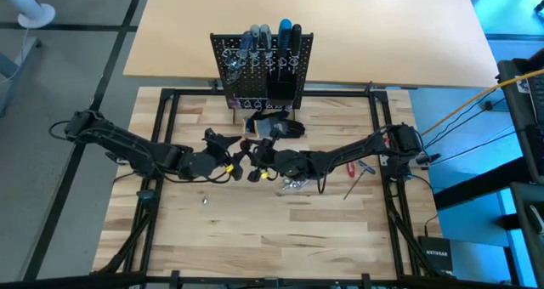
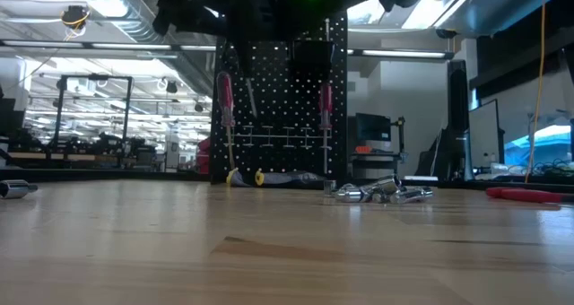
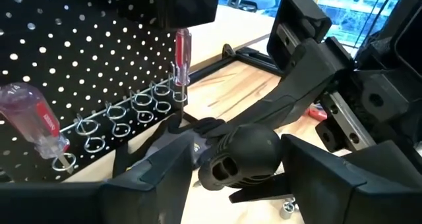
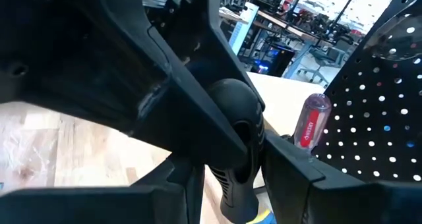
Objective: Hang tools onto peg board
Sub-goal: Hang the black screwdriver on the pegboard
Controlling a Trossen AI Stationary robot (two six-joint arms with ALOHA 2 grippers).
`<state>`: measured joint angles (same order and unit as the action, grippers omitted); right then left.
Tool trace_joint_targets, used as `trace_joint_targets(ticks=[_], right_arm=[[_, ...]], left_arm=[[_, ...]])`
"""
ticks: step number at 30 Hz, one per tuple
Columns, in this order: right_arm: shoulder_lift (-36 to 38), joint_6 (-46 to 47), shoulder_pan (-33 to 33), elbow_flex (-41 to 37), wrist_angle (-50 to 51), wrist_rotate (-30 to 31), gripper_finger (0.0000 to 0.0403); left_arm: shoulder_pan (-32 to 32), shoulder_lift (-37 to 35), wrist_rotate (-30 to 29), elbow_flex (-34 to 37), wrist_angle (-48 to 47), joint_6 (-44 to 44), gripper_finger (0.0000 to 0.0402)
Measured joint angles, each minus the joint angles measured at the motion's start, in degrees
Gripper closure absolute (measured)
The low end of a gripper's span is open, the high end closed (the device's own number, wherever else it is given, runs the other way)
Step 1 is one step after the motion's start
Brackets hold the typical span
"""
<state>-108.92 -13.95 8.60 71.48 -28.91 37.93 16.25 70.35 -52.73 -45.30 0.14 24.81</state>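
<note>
Spread wide, the left gripper [image 3: 239, 151] is hovering high over the wooden table [image 1: 255, 238], just in front of the peg board [image 1: 263, 68], and its two fingers [image 3: 158, 171] are standing clear on either side of a black handle [image 3: 241, 158] without touching it. Facing it tip to tip, the right gripper [image 4: 231, 181] is reaching in from the other side, and its fingers [image 4: 297, 178] are pressing against that same black handle, so the right claw alone is pinching it; the tool's shaft is staying hidden behind the arms. From above, both arms are meeting at the middle of the table, left gripper and right gripper nearly touching. The peg board is standing upright at the table's far edge, carrying blue, grey and black screwdriver handles [image 1: 274, 36] along its top, with two red-handled screwdrivers [image 2: 225, 99] hanging in its pale ring holders [image 3: 142, 102]. A dark bundle [image 1: 276, 127] is lying at the board's foot. A cluster of shiny silver pieces [image 2: 381, 193] is lying on the table beside the right arm, a loose red screwdriver [image 1: 353, 166] is resting farther to the right, and one small silver piece [image 1: 205, 200] is sitting alone near the left arm.
</note>
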Motion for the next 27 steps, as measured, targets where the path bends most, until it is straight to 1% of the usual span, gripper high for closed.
trace_joint_targets(ticks=[8,15,19,23,25,27], right_arm=[[0.02,1.89,0.02,0.00,-0.41,-0.30,0.0277],[0.02,3.00,0.00,0.00,-0.43,-1.00,0.0269],[0.02,3.17,-0.02,0.00,-0.82,-1.05,0.0246],[1.35,-0.18,0.10,0.01,0.76,1.89,0.0210],[3.20,-0.29,0.66,0.00,3.30,2.60,0.0192],[5.63,-0.58,1.36,0.00,8.34,3.14,0.0175]], left_arm=[[-0.02,0.00,0.07,0.00,2.24,-3.90,0.0234],[0.00,0.00,0.09,0.00,2.88,-7.15,0.0293],[0.00,0.00,-0.02,0.02,3.48,-8.36,0.0298],[-0.02,0.00,-0.02,0.07,3.67,-8.35,0.0298],[-0.02,-0.01,-0.42,-0.04,4.34,-8.34,0.0298],[-0.03,-0.10,-1.02,-0.04,4.32,-8.80,0.0298]])
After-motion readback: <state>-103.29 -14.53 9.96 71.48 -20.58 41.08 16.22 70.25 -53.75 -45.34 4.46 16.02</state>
